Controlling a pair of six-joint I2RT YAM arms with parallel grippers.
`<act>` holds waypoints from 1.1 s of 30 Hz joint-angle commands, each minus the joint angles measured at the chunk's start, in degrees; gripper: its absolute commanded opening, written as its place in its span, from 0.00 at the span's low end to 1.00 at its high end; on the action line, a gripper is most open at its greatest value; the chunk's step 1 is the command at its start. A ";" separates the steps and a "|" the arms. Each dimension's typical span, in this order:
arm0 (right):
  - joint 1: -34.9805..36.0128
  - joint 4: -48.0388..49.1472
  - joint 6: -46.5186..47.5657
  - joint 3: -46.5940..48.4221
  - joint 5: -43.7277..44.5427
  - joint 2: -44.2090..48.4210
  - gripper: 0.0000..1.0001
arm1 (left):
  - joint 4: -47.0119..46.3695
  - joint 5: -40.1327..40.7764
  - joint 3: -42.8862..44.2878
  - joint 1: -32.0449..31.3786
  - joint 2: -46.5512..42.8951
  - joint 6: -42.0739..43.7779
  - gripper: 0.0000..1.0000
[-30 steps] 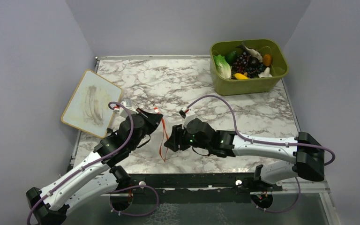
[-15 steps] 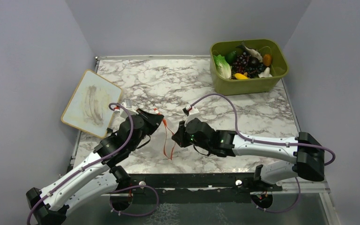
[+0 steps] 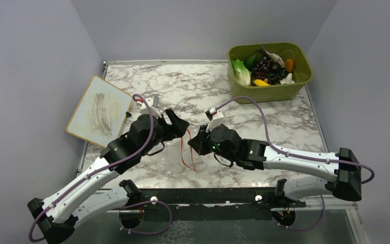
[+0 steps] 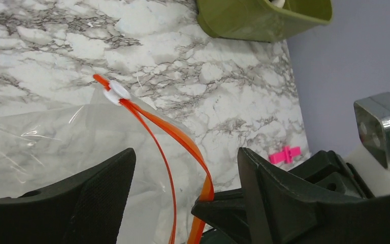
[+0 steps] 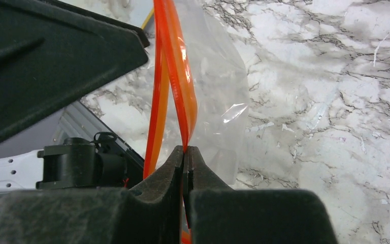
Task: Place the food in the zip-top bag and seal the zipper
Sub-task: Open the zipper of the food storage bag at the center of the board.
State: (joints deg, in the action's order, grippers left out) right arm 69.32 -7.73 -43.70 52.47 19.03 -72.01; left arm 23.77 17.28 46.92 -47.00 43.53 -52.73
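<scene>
Orange zipper sits clamped in right tool; left tool apart; pink clip shows left-wrist only.

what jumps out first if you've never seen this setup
The orange-red zipper of the clear zip-top bag hangs between the two arms, jaws of the right arm shut on it, those of the left arm open. At the far right corner, bright toy food sits in an olive-green bin.

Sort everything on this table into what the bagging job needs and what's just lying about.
Job: zip-top bag, zipper, toy food.
Lying about: flat board, pink clip, green bin that merely holds the food.
</scene>
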 commanded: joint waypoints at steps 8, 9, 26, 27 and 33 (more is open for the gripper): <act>0.38 -3.58 -3.17 3.25 6.37 2.22 0.01 | 6.87 -11.38 5.11 -0.19 6.10 11.71 0.61; 0.38 -3.61 -3.23 3.21 6.74 2.34 0.01 | 6.90 -11.37 4.92 -0.19 6.06 11.64 0.61; 0.38 -1.49 -5.24 0.94 6.02 3.89 0.01 | 4.02 -12.01 -1.43 -0.19 3.53 11.06 0.48; 0.38 -1.26 -5.32 0.78 5.87 3.82 0.01 | 2.96 -12.32 -2.16 -0.19 3.73 11.00 0.48; 0.36 -2.40 -6.03 -0.01 5.90 3.90 0.01 | 0.62 -13.00 -3.31 -0.19 5.32 11.46 0.23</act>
State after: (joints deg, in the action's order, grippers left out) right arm 69.32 -10.22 -48.42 53.34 23.79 -68.93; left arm 27.33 5.76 43.59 -47.00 48.31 -42.33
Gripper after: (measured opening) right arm 0.020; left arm 0.335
